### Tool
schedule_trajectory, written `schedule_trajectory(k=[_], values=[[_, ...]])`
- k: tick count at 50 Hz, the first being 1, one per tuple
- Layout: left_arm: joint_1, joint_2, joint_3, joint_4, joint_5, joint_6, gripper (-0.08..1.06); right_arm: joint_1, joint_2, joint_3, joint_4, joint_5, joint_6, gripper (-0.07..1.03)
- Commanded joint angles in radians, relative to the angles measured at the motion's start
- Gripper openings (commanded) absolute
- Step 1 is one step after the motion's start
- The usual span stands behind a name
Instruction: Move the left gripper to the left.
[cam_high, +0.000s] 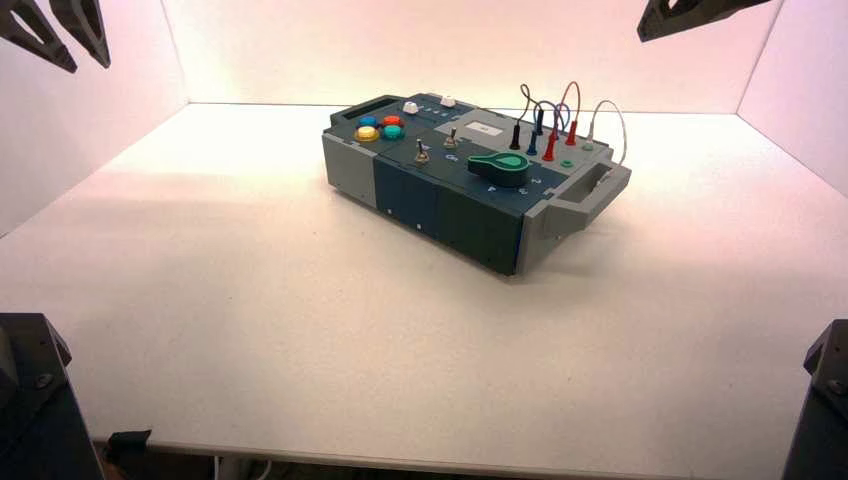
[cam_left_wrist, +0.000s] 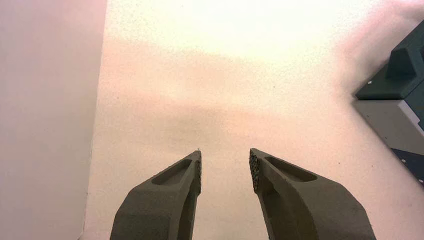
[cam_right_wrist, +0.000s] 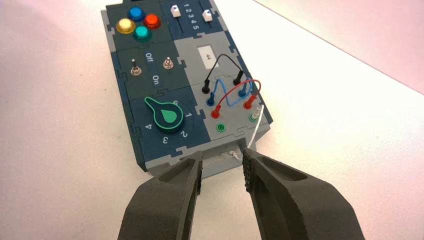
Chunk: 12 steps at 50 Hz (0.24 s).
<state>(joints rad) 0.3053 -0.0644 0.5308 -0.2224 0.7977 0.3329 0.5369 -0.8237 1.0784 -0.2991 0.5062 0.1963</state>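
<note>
My left gripper (cam_high: 82, 62) hangs high at the far left, close to the left wall, both black slotted fingers pointing down. In the left wrist view it (cam_left_wrist: 225, 154) is open and empty above the bare white table, with the left wall beside it and a corner of the box (cam_left_wrist: 400, 100) at the edge. My right gripper (cam_high: 645, 35) shows as a slanted black wedge at the top right. In the right wrist view it (cam_right_wrist: 222, 160) is open and empty, above the table just off the box's grey handle end.
The box (cam_high: 470, 210) stands turned, right of centre on the white table. It bears four coloured buttons (cam_right_wrist: 136, 25), two toggle switches (cam_right_wrist: 150, 67), a green knob (cam_right_wrist: 167, 117), two white sliders (cam_right_wrist: 190, 12) and plugged wires (cam_right_wrist: 230, 92). Dark grey mounts (cam_high: 30, 400) stand at both front corners.
</note>
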Motion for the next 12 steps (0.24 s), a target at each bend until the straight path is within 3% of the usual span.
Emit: schedule_trajectory(k=[1, 12], values=[[0.0, -0.011, -0.018, -0.003, -0.006, 0.0, 0.52, 0.008, 0.0, -0.014, -0.002, -0.011, -0.002, 0.44], [0.0, -0.008, -0.015, -0.003, -0.005, 0.0, 0.52, 0.008, 0.0, -0.012, 0.0, -0.011, -0.002, 0.44]])
